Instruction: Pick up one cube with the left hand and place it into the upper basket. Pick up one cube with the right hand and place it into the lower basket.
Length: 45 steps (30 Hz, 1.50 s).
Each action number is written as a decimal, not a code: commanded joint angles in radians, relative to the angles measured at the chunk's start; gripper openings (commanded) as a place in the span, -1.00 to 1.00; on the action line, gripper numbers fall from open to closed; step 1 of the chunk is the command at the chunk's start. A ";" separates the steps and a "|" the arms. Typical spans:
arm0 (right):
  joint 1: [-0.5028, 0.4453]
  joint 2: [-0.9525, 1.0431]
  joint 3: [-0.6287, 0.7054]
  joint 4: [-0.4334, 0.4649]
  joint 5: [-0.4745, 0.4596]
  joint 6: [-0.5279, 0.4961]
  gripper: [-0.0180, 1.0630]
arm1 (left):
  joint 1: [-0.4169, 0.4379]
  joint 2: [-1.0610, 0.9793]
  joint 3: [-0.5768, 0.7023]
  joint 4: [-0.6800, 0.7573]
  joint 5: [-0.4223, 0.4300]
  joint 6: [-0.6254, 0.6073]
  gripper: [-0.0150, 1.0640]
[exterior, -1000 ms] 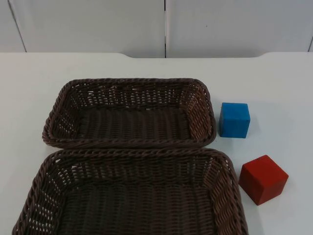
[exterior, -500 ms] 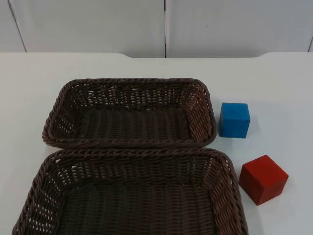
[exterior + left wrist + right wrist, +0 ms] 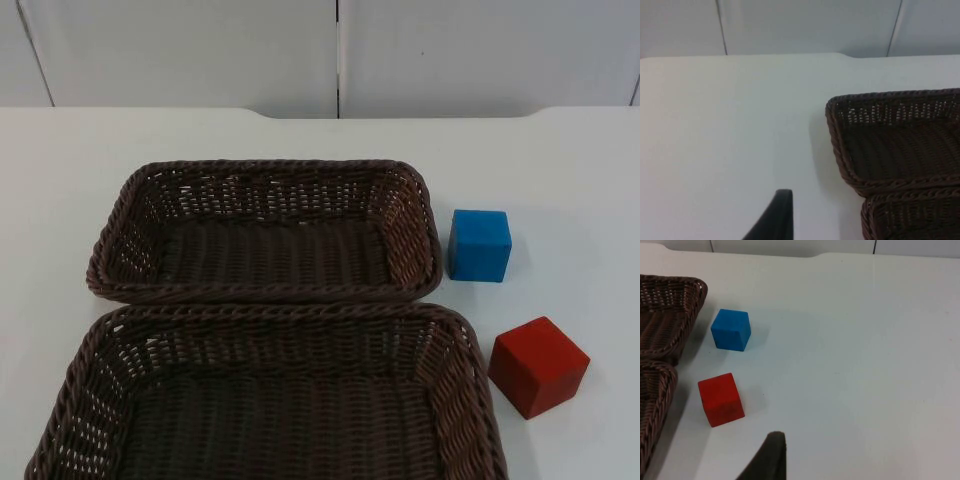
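Observation:
Two dark brown wicker baskets lie on the white table, both holding nothing: the upper basket [image 3: 265,166] and, in front of it, the lower basket [image 3: 270,312]. A blue cube [image 3: 479,245] sits just right of the upper basket. A red cube [image 3: 538,366], turned at an angle, sits right of the lower basket. My right gripper [image 3: 771,457] hovers over bare table a short way from the red cube [image 3: 720,399], with the blue cube [image 3: 731,329] beyond it. My left gripper [image 3: 777,220] moves over bare table beside the upper basket's corner [image 3: 840,145].
The baskets touch along their shared long side. White table [image 3: 560,170] stretches behind and right of the cubes, ending at the grey partition wall [image 3: 340,50]. The lower basket's rim [image 3: 890,215] appears in the left wrist view.

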 commanded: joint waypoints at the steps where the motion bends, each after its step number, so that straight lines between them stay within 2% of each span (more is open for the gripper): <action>1: -0.006 -0.004 0.001 -0.002 -0.003 0.001 0.99 | 0.004 0.032 -0.006 -0.055 -0.045 0.045 0.97; 7: -0.006 -0.004 0.001 -0.002 -0.003 0.001 0.99 | 0.004 0.146 -0.006 -0.196 -0.126 0.186 0.97; 12: -0.006 -0.004 0.001 -0.002 -0.003 0.001 0.99 | 0.004 0.228 -0.010 -0.203 -0.185 0.225 0.97; 37: -0.006 -0.004 0.001 -0.002 -0.003 0.001 0.99 | 0.004 0.641 -0.352 -0.203 -0.176 0.302 0.97; 45: -0.006 -0.004 0.001 -0.002 -0.003 0.001 0.99 | 0.004 0.729 -0.414 -0.203 -0.176 0.328 0.97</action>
